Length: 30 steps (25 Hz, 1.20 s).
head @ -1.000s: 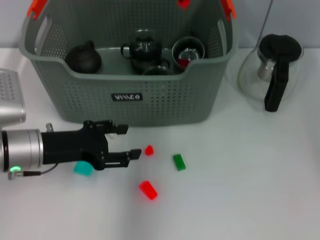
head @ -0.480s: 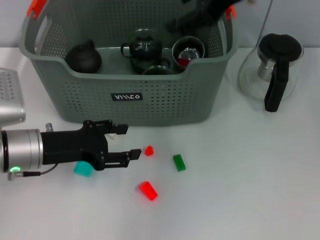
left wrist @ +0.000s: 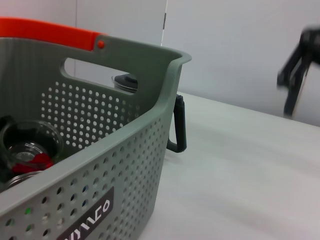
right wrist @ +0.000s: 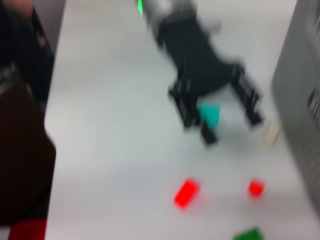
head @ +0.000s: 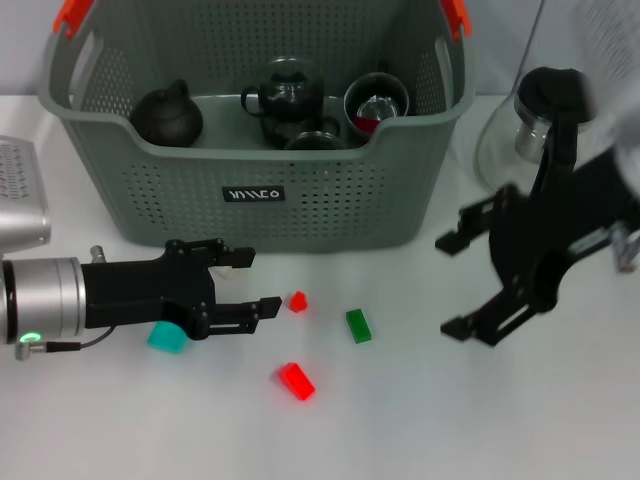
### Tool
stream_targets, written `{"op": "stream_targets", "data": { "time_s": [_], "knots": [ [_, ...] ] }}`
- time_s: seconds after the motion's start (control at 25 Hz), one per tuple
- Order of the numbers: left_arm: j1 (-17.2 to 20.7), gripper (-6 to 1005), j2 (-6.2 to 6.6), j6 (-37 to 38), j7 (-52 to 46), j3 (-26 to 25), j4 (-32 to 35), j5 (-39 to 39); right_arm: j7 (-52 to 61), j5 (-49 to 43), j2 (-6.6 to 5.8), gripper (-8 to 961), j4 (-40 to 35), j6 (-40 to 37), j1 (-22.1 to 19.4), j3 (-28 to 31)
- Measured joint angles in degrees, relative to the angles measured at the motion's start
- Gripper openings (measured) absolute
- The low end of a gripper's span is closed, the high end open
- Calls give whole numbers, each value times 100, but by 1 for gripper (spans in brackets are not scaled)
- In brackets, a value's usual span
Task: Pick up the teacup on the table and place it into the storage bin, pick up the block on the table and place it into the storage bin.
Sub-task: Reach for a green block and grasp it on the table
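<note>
Since the earlier frames the right gripper (head: 490, 285) has swung out of the bin (head: 300, 215) area and now hangs well above the table (head: 480, 420) on the right, in front of the carafe (head: 545, 140); the left gripper (head: 245, 285) hasn't budged, blocks all same spots. Nearest: long red block (head: 296, 380), lying diagonal, toward the front from the left fingertips. Next row: teal block (head: 166, 337) tucked under the left arm body, behind its tips, so not reachable by closing; small red block (head: 298, 301) just beside the left lower fingertip, almost in line with the open gap; green block (head: 358, 324) a bit further right, long axis roughly front-to-back, sitting between the two grippers. Left gripper lies flat, pointing right, fingers spread with nothing between. Right gripper fingers also spread wide, empty, tips pointing left toward the blocks. Key relation: small red block is far nearer the left, dead ahead of it; green block is nearer the left too but open to the right, which lies well apart to its right. Likely next step is a block pick; the right looks headed in for green or red, a guess. Behind: bin holds dark teapots and a glass cup with something red in it, so teacup part looks done, no teacup on the table. Right wrist view shows the left gripper (right wrist: 220, 112) over the teal block (right wrist: 209, 115), spread
</note>
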Motion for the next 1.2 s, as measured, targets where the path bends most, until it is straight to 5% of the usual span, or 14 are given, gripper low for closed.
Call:
{"op": "stream_targets", "data": {
  "time_s": [0.68, 1.2],
  "knots": [
    [11, 751, -45, -13, -52, -9, -77, -10, -471, -147, 119, 942, 3523, 3602, 1128, -2535],
    [33, 751, -44, -18, -54, -8, -86, -10, -1023, 548, 124, 937, 4391, 4407, 1322, -2715]
  ]
}}
